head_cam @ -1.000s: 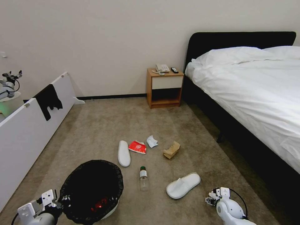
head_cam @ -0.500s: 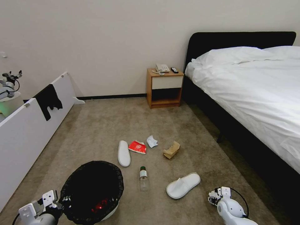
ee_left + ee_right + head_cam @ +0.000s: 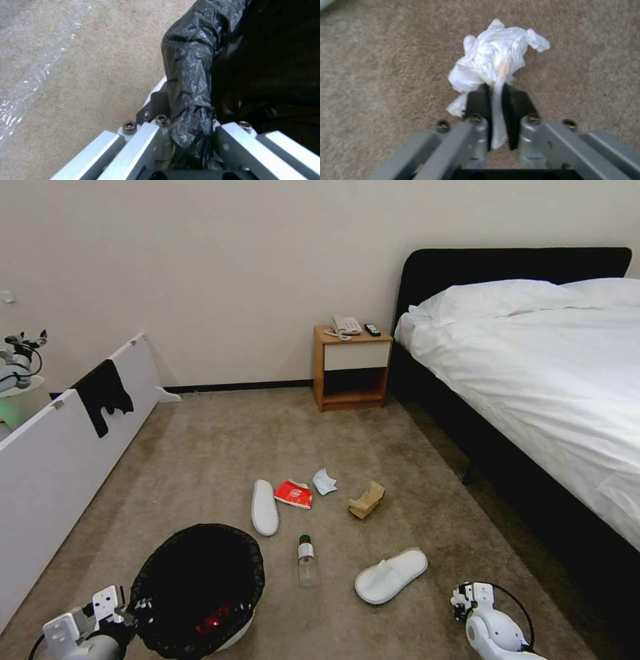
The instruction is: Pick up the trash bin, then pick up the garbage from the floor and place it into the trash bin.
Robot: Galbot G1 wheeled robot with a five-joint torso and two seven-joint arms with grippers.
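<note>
Your left gripper (image 3: 186, 140) pinches the bagged rim of the trash bin (image 3: 197, 587), low at your left | your right gripper (image 3: 496, 105) is clamped on a crumpled white tissue (image 3: 493, 62) over the floor (image 3: 267, 447), low at your right

Trash bin (image 3: 200, 587) bottom edge cropped

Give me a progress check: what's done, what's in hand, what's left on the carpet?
Done: left gripper is clamped on the rim of the round white bin with black liner; something red lies inside. In hand: right gripper is pinching a crumpled white tissue. Left: two white slippers, clear bottle, red packet, pale-blue mask, brown paper bag.
</note>
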